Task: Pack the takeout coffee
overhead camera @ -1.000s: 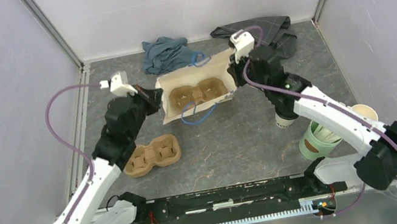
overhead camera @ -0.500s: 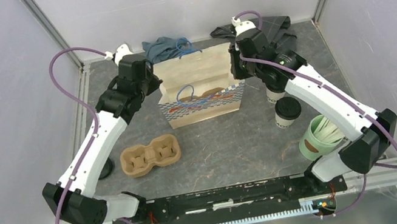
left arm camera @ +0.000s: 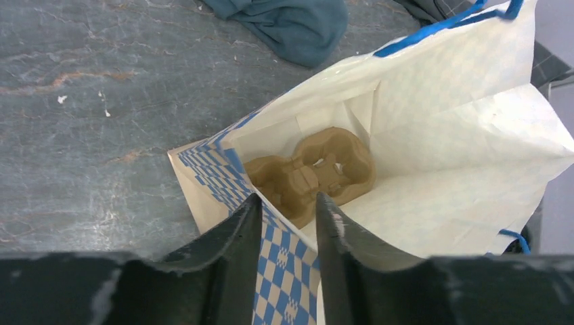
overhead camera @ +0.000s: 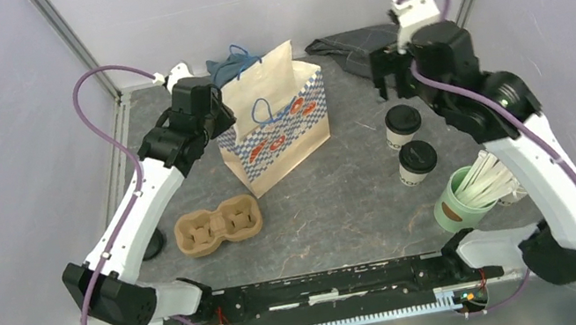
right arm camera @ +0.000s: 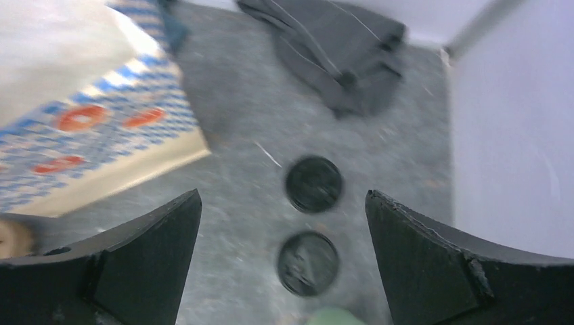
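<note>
Two takeout coffee cups with black lids stand right of centre, one (overhead camera: 403,124) behind the other (overhead camera: 418,160). From the right wrist view their lids (right arm camera: 313,184) (right arm camera: 308,263) lie below and between my right gripper (right arm camera: 283,193), which hangs wide open above them (overhead camera: 396,83), holding nothing. A checkered paper bag (overhead camera: 273,125) stands open mid-table with a brown cup carrier (left arm camera: 318,169) in its bottom. My left gripper (left arm camera: 288,198) straddles the bag's left rim (overhead camera: 222,127), jaws parted, the bag wall (left arm camera: 291,271) between the fingers.
A second brown cup carrier (overhead camera: 218,226) lies on the table in front of the bag. A mint-green cup with white sticks (overhead camera: 465,196) stands near the right arm. A blue cloth (overhead camera: 235,62) and a dark cloth (overhead camera: 349,46) lie at the back wall.
My right gripper let go of the bag, opened wide and swung up to the back right above the cups. The bag turned and now stands askew. My left jaws loosened on its rim.
</note>
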Motion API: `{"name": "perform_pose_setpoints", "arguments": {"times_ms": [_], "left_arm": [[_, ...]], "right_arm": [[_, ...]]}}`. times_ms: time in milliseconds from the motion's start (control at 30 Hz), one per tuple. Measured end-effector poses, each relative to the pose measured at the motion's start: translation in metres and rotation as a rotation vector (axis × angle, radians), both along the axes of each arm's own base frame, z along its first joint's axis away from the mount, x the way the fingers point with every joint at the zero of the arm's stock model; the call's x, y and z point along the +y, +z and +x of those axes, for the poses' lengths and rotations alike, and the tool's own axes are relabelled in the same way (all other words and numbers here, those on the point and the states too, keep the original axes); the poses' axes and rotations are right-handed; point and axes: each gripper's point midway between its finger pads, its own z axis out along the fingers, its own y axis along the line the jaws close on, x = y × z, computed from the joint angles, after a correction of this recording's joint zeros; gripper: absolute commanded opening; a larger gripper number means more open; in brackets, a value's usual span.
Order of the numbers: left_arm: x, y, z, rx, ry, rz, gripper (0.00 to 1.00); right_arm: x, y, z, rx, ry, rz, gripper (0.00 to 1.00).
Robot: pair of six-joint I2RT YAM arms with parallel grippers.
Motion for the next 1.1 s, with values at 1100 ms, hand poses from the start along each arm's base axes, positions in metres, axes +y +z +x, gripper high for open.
{"name": "perform_pose_setpoints", "arguments": {"times_ms": [1100], "left_arm": [[0.000,-0.008,-0.017,0.100,-0.043,0.032,0.74]], "right_arm": [[-0.086,-0.254,-0.045,0.743,-0.104,-0.049,0.97]]}}
